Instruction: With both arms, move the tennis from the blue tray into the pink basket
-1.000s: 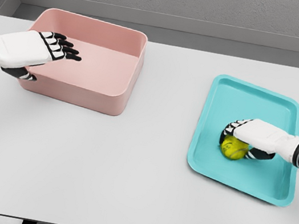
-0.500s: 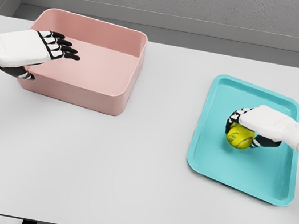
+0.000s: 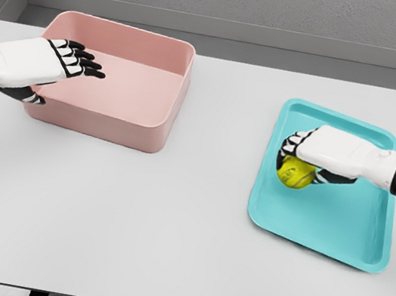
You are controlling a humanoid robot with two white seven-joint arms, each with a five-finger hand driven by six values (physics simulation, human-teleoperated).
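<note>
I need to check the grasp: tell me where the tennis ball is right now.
In the head view the tennis ball is on the right, gripped in the right hand over the left part of the blue tray, far from the pink basket.

A plain white surface [image 3: 168, 227] fills most of the head view, running from its far edge near a grey wall to the near edge at the bottom of the picture. Two containers rest directly on it, well apart. At the far left sits a pink basket [image 3: 150, 136], rectangular with rounded corners and solid walls, its long side set at a slight angle to the far edge. On the right lies a shallow blue tray [image 3: 336, 234], turquoise in tone, with a low raised rim, also turned a little askew. Soft shadows fall beneath both containers.
</note>
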